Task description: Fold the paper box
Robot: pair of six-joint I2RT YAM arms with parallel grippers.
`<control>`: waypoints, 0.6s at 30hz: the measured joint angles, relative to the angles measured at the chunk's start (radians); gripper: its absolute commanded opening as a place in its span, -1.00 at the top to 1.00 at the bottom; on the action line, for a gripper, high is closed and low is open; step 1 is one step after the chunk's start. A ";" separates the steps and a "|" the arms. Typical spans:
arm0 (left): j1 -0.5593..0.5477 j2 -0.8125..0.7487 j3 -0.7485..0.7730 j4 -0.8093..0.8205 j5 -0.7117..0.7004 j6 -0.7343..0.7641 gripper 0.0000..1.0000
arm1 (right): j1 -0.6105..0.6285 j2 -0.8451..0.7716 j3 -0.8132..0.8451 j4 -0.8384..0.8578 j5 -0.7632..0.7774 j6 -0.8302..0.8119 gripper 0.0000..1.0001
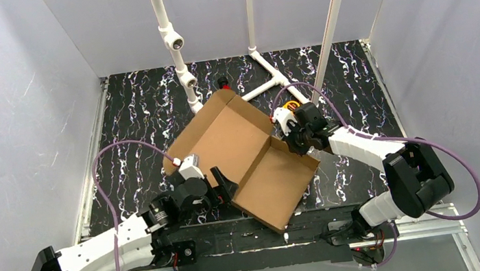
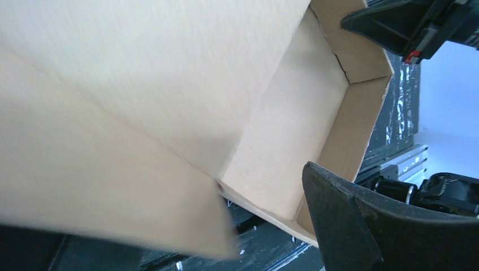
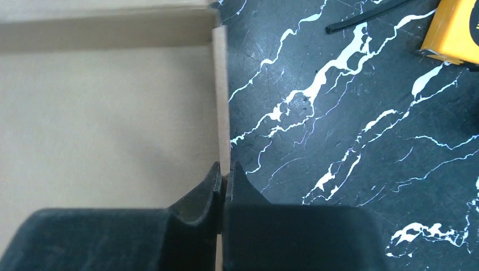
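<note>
The paper box is brown corrugated cardboard, lying open in the middle of the table with its side walls partly raised. My right gripper is shut on the upright right wall, its fingertips pinching the wall's top edge. At the box's near left edge, my left gripper stands open. In the left wrist view only its right finger shows, just outside a box corner. A blurred flap fills the left of that view and hides the other finger.
A white pipe frame rises behind the box, with a joint resting on the black marbled table. A yellow-orange item lies just right of the box. Purple cables loop beside both arms. Grey walls enclose the table.
</note>
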 measured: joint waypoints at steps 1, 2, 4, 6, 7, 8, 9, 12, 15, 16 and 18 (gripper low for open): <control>0.000 -0.031 -0.017 0.001 -0.006 -0.001 -0.89 | 0.006 0.005 0.005 0.006 0.019 -0.001 0.97; 0.000 -0.053 -0.028 0.001 -0.011 -0.003 -0.90 | 0.009 0.006 0.006 0.005 0.035 -0.005 0.97; 0.000 -0.103 -0.047 -0.003 -0.020 -0.005 -0.92 | 0.019 0.006 0.006 0.005 0.054 -0.006 0.97; 0.000 -0.151 -0.064 -0.004 -0.033 -0.007 -0.94 | 0.021 0.003 0.006 0.004 0.072 -0.008 0.97; 0.000 -0.168 -0.071 -0.004 -0.037 -0.008 -0.95 | 0.021 0.002 0.006 0.003 0.084 -0.009 0.97; 0.000 -0.190 -0.080 -0.006 -0.042 -0.010 -0.96 | 0.021 0.002 0.006 0.002 0.093 -0.011 0.97; 0.000 -0.201 -0.085 -0.006 -0.045 -0.011 -0.96 | 0.021 0.001 0.006 0.001 0.102 -0.013 0.90; 0.000 -0.216 -0.089 -0.004 -0.055 -0.011 -0.97 | 0.021 0.001 0.008 -0.005 0.103 -0.032 0.35; 0.000 -0.207 -0.089 -0.003 -0.056 -0.012 -0.97 | 0.021 0.008 0.016 -0.026 0.103 -0.055 0.09; 0.000 -0.201 -0.089 -0.003 -0.056 -0.012 -0.97 | 0.021 0.016 0.021 -0.034 0.103 -0.066 0.03; 0.000 -0.193 -0.089 -0.002 -0.055 -0.013 -0.97 | 0.018 0.031 0.026 -0.047 0.100 -0.082 -0.07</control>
